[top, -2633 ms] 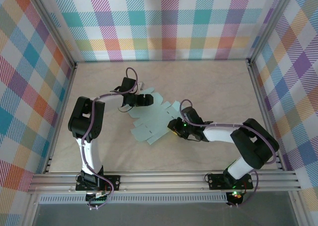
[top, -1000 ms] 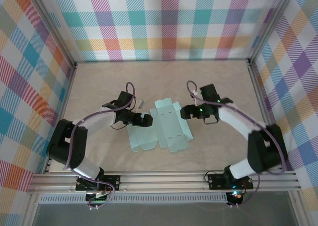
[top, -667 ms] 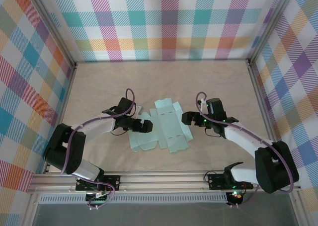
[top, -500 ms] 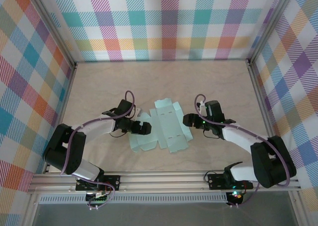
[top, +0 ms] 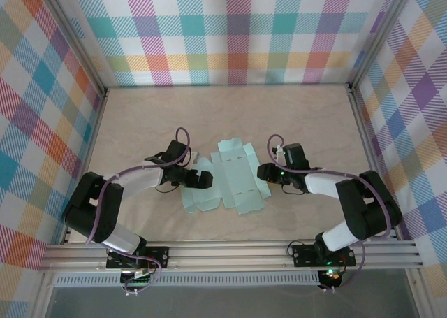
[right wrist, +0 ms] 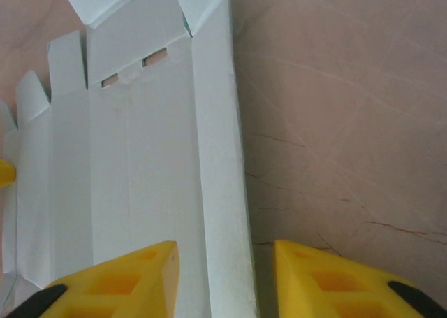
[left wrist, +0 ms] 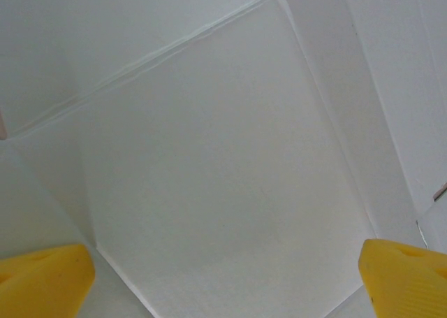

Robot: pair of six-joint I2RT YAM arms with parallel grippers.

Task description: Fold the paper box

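The paper box (top: 234, 182) lies as a pale mint die-cut sheet on the middle of the table, partly creased, with tabs along its edges. My left gripper (top: 204, 179) rests low over the sheet's left part. In the left wrist view the card (left wrist: 209, 164) shows close up, and the left gripper (left wrist: 223, 283) is wide open with its yellow fingertips (left wrist: 42, 279) far apart. My right gripper (top: 262, 172) is at the sheet's right edge. In the right wrist view the right gripper (right wrist: 225, 262) straddles the raised edge strip of the card (right wrist: 140, 171), and its fingers (right wrist: 321, 276) stand apart from the strip.
Plaid walls (top: 230, 31) close in the table on the left, back and right. An aluminium rail (top: 230, 251) with both arm bases runs along the near edge. Bare beige tabletop (top: 307, 122) lies behind and to the right of the sheet.
The right gripper has shifted sideways at the sheet's right edge and its jaws have narrowed round the edge strip. The left gripper has shifted toward the near rail and opened fully.
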